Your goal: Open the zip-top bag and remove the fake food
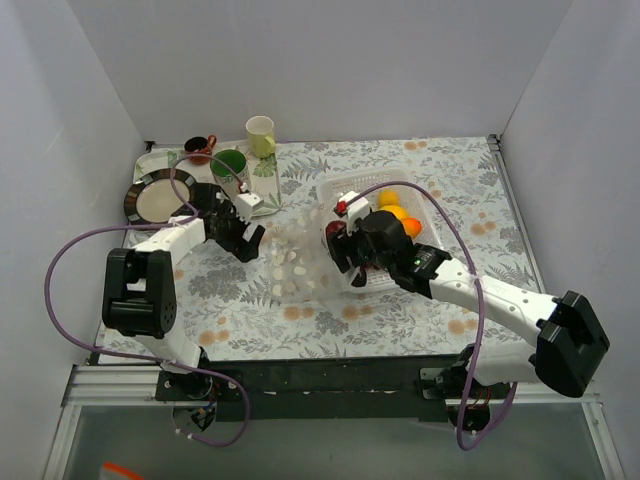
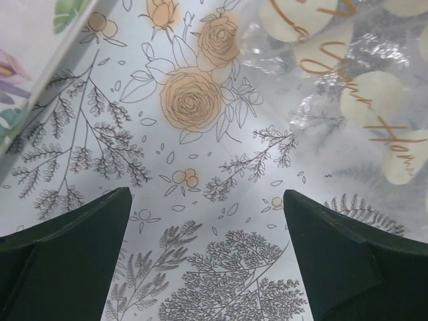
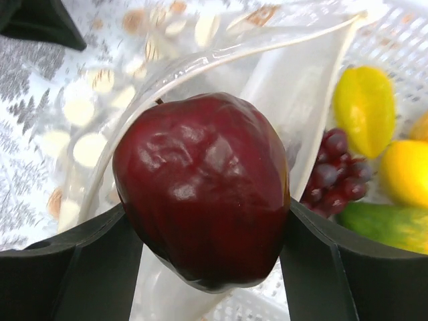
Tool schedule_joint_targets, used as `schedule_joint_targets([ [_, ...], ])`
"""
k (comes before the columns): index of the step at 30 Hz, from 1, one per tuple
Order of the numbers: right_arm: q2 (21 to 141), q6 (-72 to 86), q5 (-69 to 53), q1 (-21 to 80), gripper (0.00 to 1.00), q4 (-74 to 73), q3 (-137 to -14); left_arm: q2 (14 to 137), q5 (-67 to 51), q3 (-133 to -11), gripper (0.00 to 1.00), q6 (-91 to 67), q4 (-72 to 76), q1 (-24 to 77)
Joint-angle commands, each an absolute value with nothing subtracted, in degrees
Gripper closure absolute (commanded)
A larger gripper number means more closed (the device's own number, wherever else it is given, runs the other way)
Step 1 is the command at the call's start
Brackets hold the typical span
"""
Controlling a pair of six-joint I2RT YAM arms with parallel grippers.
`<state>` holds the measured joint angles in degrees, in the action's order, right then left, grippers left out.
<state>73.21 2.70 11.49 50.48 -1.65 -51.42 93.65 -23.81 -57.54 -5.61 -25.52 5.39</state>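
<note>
A dark red, glossy plastic apple (image 3: 204,194) fills the right wrist view, clamped between the two black fingers of the right gripper (image 3: 206,227), whose jaws are spread about as wide as the fruit. Just behind it gapes the mouth of the clear zip-top bag (image 3: 301,93) printed with white dots. The bag lies crumpled on the floral tablecloth (image 2: 200,167) between the two arms, its right end against the white perforated plastic basket (image 3: 401,33). In the basket rest a purple grape bunch (image 3: 331,170), a yellow star-shaped fruit (image 3: 364,107), an orange-yellow round fruit (image 3: 404,170) and a green cucumber-like piece (image 3: 388,224). The left gripper (image 2: 207,214) hangs low over the cloth just beside the bag's left edge — jaws wide apart, holding nothing.
</note>
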Motion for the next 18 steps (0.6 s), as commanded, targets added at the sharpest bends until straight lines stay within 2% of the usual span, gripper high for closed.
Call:
schedule_joint_targets([
  [1, 76.2, 6.2, 4.5, 50.4, 0.63, -1.7, -52.8, 87.6, -26.5, -59.5, 0.02, -6.9, -27.0, 5.5],
  [4, 81.4, 8.3, 0.6, 50.4, 0.65, -0.5, -56.0, 85.4, -26.2, -64.2, 0.02, -6.9, -31.2, 5.1],
  [10, 90.4, 10.0, 0.4, 52.8, 0.65, 2.7, -62.0, 84.2, -30.4, -74.7, 0.02, -6.1, -41.0, 4.3],
  [14, 95.0, 10.8, 0.4, 54.1, 0.66, 3.2, -65.6, 84.5, -31.5, -69.9, 0.02, -5.5, -41.7, 4.4],
  [18, 97.1, 11.0, 0.4, 54.2, 0.65, 3.0, -67.9, 85.2, -32.7, -60.0, 0.02, -5.6, -38.9, 4.5],
])
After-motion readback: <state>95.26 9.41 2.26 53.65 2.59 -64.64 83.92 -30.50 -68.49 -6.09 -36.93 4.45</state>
